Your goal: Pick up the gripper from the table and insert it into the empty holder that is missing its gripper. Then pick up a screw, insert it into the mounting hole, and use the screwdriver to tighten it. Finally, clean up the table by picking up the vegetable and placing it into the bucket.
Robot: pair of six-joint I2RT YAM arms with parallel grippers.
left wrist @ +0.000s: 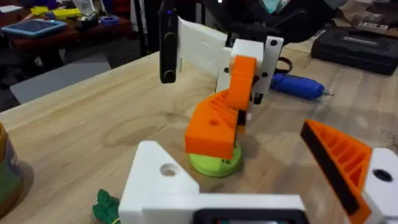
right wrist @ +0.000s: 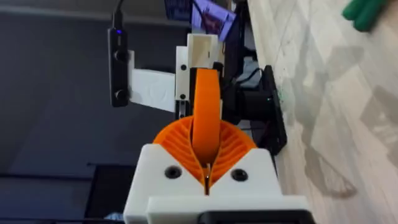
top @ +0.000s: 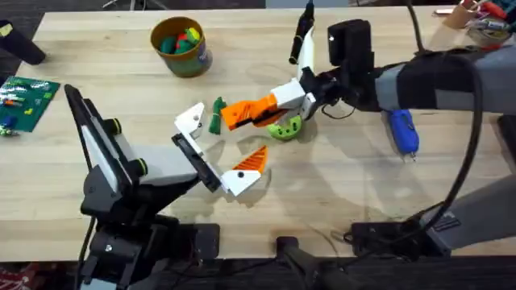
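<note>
My right gripper (top: 258,109) reaches in from the right, shut on the orange gripper (top: 234,115), which sticks out past its pads above the table (top: 363,193). The wedge (left wrist: 214,127) hangs over a lime disc (left wrist: 214,163). My left gripper (top: 218,145) is open: the white empty holder (top: 193,119) (left wrist: 161,180) on one side, the orange-finger bracket (top: 246,165) on the other. The dark green vegetable (top: 216,117) (left wrist: 106,205) lies between holder and held piece. The blue screwdriver (top: 403,133) (left wrist: 298,85) lies at the right. The bucket (top: 181,44) stands at the back. A screw is out of view.
A green board (top: 28,101) lies at the far left edge. A black case (left wrist: 357,46) sits beyond the screwdriver. Clutter (top: 476,20) crowds the back right corner. The front right of the table is bare wood.
</note>
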